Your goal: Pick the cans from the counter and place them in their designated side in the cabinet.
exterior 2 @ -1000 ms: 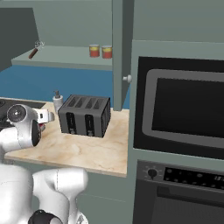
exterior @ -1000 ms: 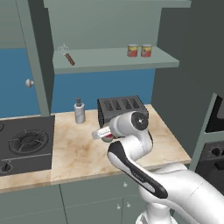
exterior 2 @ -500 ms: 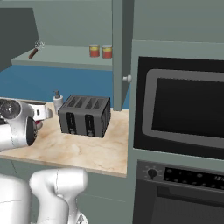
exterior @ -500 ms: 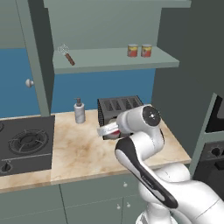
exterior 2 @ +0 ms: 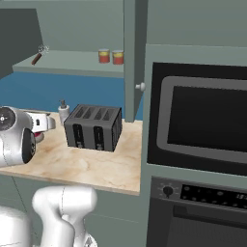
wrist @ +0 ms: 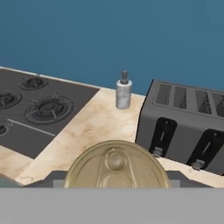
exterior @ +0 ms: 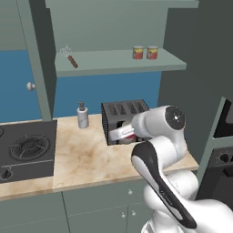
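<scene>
A: Where's the can (wrist: 116, 164)?

B: In the gripper (exterior: 122, 133). The hand view looks down on its gold pull-tab lid, with a grey finger tight against each side. So the jaws are closed on the can, only as wide as the can itself.

A: Is it off the counter (exterior: 86, 159)?

B: I judge so. In the left base view its red body hangs under the hand, just in front of the toaster (exterior: 124, 111) at about the height of the toaster's middle. The view doesn't show the gap beneath it clearly.

A: So which step is this?

B: Picking is done and carrying is in hand. The can is not yet in the cabinet.

A: And up there?

B: Two shelf cans (exterior: 145, 52) stand side by side at the right end of the shelf (exterior: 113, 63). A brown-handled utensil (exterior: 69, 57) lies towards the left end.

A: What does the next move call for?

B: A lift well above the toaster, then a reach in over the shelf edge. The can should stay upright and come down on bare board. Which side it belongs on I can't tell. If it's the right, it must land beside the shelf cans without knocking them.

A: Anything else nearby?

B: A bottle (exterior: 82, 117) left of the toaster, and the stove (exterior: 25, 150) beyond. Both are well apart from the can.
</scene>
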You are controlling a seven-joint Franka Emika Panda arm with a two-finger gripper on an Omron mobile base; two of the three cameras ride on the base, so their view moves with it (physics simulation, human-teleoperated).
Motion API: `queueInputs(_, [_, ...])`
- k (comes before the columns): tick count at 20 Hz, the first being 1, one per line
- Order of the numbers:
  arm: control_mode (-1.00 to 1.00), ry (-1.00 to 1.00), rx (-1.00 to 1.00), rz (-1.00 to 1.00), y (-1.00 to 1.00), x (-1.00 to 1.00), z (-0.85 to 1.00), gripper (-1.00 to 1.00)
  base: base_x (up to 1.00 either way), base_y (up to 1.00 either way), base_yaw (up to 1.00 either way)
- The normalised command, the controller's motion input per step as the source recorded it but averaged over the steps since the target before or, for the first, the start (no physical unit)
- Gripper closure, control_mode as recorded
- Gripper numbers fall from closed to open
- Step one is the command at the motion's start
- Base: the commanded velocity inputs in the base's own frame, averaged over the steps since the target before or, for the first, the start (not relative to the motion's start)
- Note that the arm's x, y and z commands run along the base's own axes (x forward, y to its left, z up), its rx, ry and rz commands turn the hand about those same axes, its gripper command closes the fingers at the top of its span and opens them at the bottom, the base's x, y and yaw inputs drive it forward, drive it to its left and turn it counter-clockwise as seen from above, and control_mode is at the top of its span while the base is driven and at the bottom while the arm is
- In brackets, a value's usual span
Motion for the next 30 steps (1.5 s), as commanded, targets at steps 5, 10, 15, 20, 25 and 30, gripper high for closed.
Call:
queueInputs(5, [-1.00,0.00,0.00,-0.01,-0.15,-0.41,0.36,1.00,0.00,0.00,0.00])
queueInputs(10, [-1.00,0.00,0.00,-0.01,-0.13,-0.35,0.41,1.00,0.00,0.00,0.00])
queueInputs(15, [-1.00,0.00,0.00,-0.01,-0.17,-0.27,0.46,1.00,0.00,0.00,0.00])
queueInputs(20, [-1.00,-0.01,0.00,-0.01,-0.17,-0.20,0.44,1.00,0.00,0.00,0.00])
queueInputs(25, [-1.00,-0.04,-0.01,0.00,-0.16,-0.16,0.41,1.00,0.00,0.00,0.00])
queueInputs(30, [-1.00,-0.08,0.00,0.00,-0.07,-0.01,0.26,1.00,0.00,0.00,0.00])
